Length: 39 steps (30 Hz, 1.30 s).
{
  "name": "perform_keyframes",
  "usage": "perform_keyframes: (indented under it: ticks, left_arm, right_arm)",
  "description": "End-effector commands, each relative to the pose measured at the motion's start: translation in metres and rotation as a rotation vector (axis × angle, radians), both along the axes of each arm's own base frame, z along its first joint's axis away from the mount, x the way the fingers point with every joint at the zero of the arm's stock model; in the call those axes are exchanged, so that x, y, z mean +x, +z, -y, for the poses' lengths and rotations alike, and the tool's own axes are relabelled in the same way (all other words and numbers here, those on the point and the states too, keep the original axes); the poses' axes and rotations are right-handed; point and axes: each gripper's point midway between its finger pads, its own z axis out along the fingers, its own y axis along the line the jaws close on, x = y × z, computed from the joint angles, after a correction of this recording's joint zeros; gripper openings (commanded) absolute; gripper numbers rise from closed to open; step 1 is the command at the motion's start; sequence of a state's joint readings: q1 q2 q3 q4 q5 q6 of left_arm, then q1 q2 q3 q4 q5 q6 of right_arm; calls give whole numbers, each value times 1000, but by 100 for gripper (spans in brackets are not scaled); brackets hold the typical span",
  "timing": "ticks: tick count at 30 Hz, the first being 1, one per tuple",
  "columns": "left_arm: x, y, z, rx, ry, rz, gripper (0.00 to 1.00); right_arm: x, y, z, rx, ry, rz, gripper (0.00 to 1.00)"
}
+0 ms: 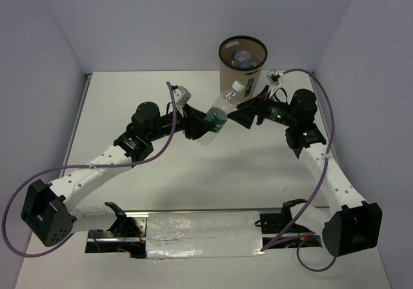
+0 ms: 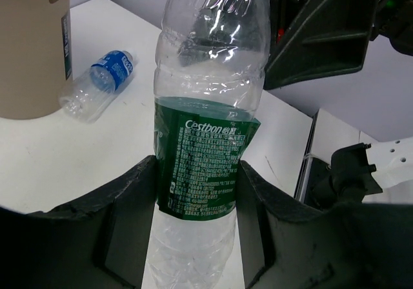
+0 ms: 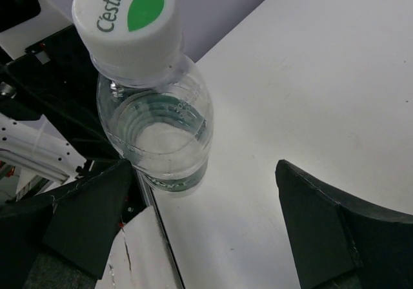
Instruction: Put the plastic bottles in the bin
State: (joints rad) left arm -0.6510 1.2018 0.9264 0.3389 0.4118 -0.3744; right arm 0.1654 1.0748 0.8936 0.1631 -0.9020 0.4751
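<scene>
Stock: three plastic bottles, one bin, two grippers.
Green-label bottle is clamped at its label by the left gripper and tilted, cap toward the bin. The right gripper is spread wide, empty, just beside the cap end. One blue-label bottle is inside the bin, another lies on the table beside it.

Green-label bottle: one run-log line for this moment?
left tool: shut on green-label bottle | right tool: open beside it | bin: holds a blue-label bottle
</scene>
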Motion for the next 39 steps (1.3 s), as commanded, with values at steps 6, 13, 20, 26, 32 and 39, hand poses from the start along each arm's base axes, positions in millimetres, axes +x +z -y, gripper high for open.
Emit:
perform_keyframes:
  ticks: [6,13,20,26,32,39]
  left_arm:
    - [-9,25,14,-85,-84,46,0]
    - [-12,25,17,-96,-113,32,0]
    - [-11,26,16,-58,-109,34,35]
    - [-2,39,-24,-9,82,72,99]
    - [-13,34,-80,12,261,120,99]
    - [-32,7,-111,89,327,143,99]
  right_arm:
    - [-7,31,-19,55,46,142,100]
    - [4,33,-33,68,63,105,95]
    - [17,33,-39,45,79,126,37]
    - [59,60,-22,-94,-74,309,16]
    - [125,117,3,-122,-280,443,12]
    - [219,166,24,-91,-515,524,11]
